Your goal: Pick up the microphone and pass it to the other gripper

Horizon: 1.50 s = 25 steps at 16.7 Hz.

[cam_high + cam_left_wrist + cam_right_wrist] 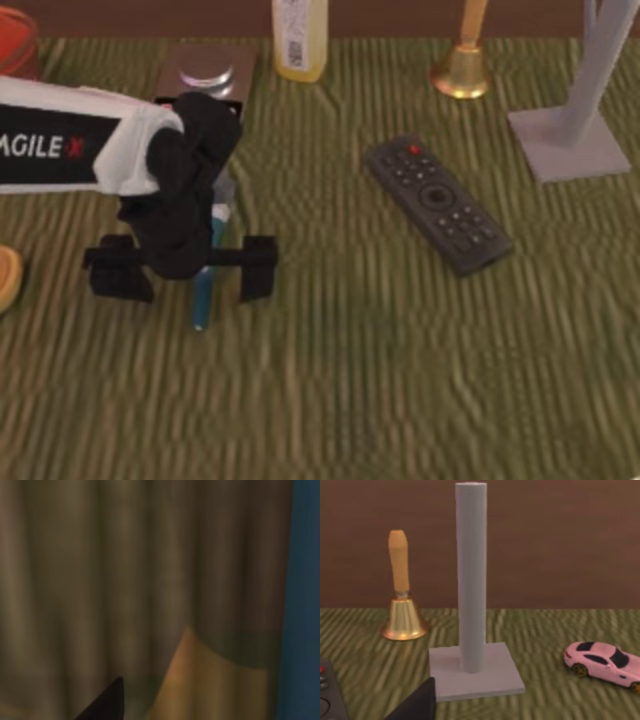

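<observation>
Left pincer [197, 268] low over the desk's [400, 380] left half, fingers spread wide, straddling the microphone [205, 285]. Teal handle lying between them, pointing toward the near edge; head hidden beneath the wrist.

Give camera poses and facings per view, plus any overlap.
Top: overhead, facing down on the green mat; left arm, left pincer over the microphone.
Left wrist: close to the mat; one fingertip, blue microphone edge.
Right wrist: low, facing the grey stand, bell, pink car.
Shared: stand, bell, remote.
</observation>
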Available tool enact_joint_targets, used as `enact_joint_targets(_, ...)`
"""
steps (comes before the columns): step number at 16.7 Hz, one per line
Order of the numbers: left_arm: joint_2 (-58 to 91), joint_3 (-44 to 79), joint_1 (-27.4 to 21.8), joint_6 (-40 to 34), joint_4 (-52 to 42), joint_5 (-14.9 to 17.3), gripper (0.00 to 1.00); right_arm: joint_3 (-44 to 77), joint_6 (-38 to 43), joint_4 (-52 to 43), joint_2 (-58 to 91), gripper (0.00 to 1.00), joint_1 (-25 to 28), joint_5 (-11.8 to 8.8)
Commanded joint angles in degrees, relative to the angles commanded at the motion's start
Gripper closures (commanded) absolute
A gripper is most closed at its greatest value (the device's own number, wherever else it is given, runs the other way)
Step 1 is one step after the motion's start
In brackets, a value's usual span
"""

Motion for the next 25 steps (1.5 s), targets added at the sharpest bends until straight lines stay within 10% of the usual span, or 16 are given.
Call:
enact_joint_targets(14,0.0,0.0,0.0,0.0,0.0,0.0,0.98,0.0,0.0,0.0,0.0,0.00,0.0,0.0)
enact_joint_targets(25,-3.8,1.1,-0.1,1.1,-1.2,-1.0,1.00,0.0,0.0,0.0,0.0,0.00,0.0,0.0)
